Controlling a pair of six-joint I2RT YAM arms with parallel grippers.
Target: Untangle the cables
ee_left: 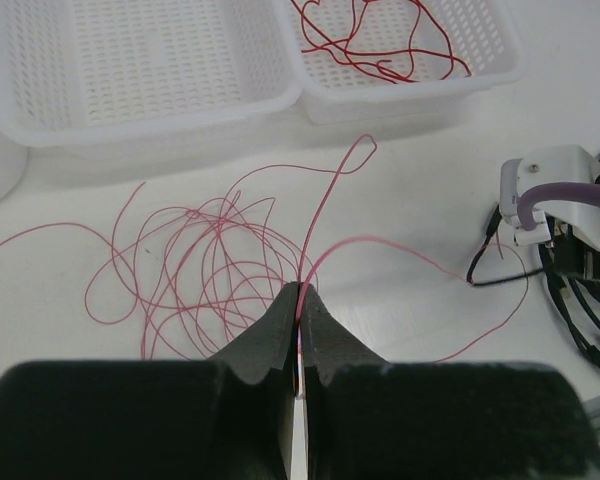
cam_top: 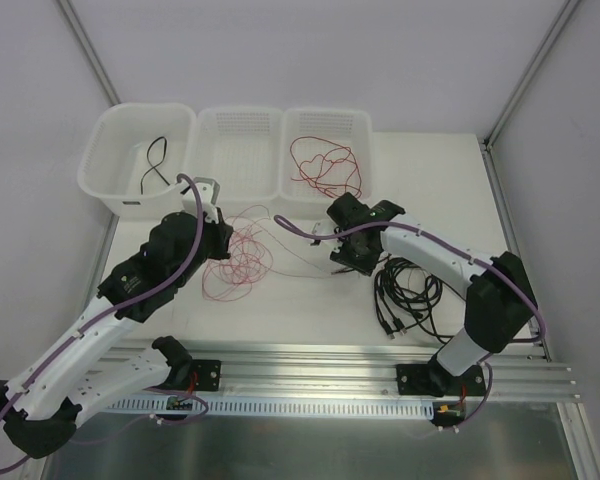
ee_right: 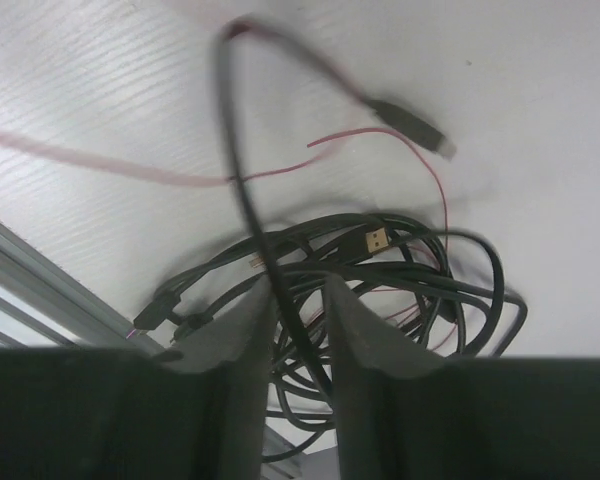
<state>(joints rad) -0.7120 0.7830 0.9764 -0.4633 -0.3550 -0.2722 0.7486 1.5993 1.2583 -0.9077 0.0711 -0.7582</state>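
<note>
White table point(cam_top: 310, 305), pale walls point(cam_top: 310, 50), aluminium rail point(cam_top: 320, 358).

A robotics lab cell: plain white walls point(cam_top: 300, 50), aluminium mounting rail point(cam_top: 310, 365), white table point(cam_top: 310, 300).

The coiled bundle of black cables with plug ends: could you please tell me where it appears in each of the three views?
Top external: the coiled bundle of black cables lies right of centre, just below mid-height.
Left wrist: only its edge shows, at the right border, lower half.
Right wrist: it fills the lower middle.
Shared landmark: the thin pinkish-red wire, seen in all three.
</note>
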